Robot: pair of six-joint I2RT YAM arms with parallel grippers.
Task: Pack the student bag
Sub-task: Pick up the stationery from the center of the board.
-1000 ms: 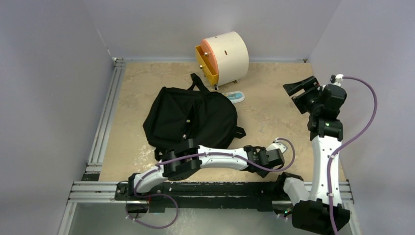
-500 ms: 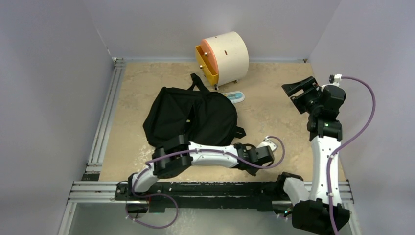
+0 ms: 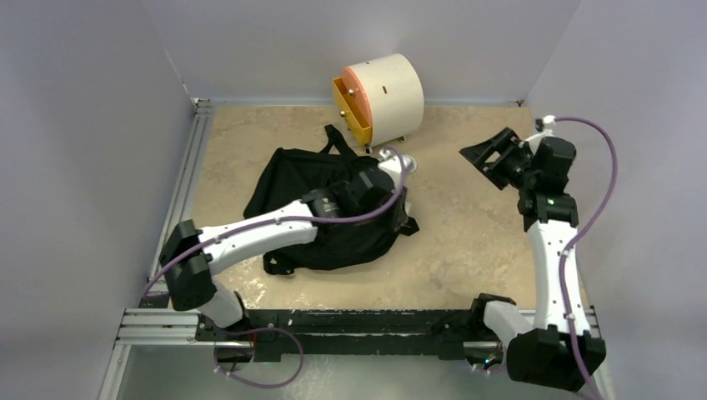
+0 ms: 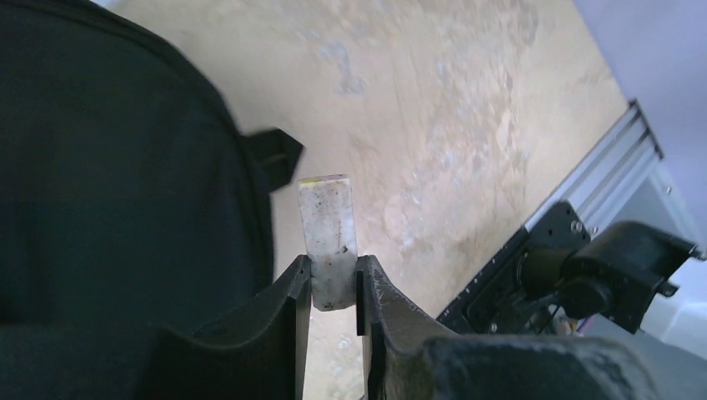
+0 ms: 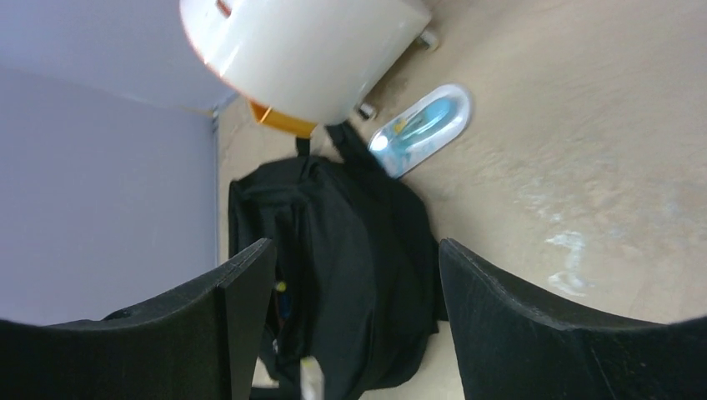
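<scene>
**One small block held over the bag, one arm standing by**

The student bag (image 3: 288, 183) lies slumped on the table (image 3: 467, 242), a little left of the middle, its straps toward the cream drawer box (image 3: 385, 92) at the back. The left arm reaches across the bag. In its wrist view the left gripper (image 4: 333, 268) is clamped on a small whitish block (image 4: 327, 218), pinched by its lower end so that most of it sticks out beyond the fingertips. That probably leaves the free end clear to go into the bag first. The block hangs over the bag's right edge, near a short strap tab. It does not seem to be over an opening yet, and where the opening lies cannot be told for certain.

The right gripper (image 3: 490, 152) is raised off to the right with its jaws wide apart and nothing between them. It faces the bag and a blue-and-white item (image 5: 421, 129) lying just beside the drawer box, likely waiting out of the left arm's way and well placed to fetch that item later.
</scene>
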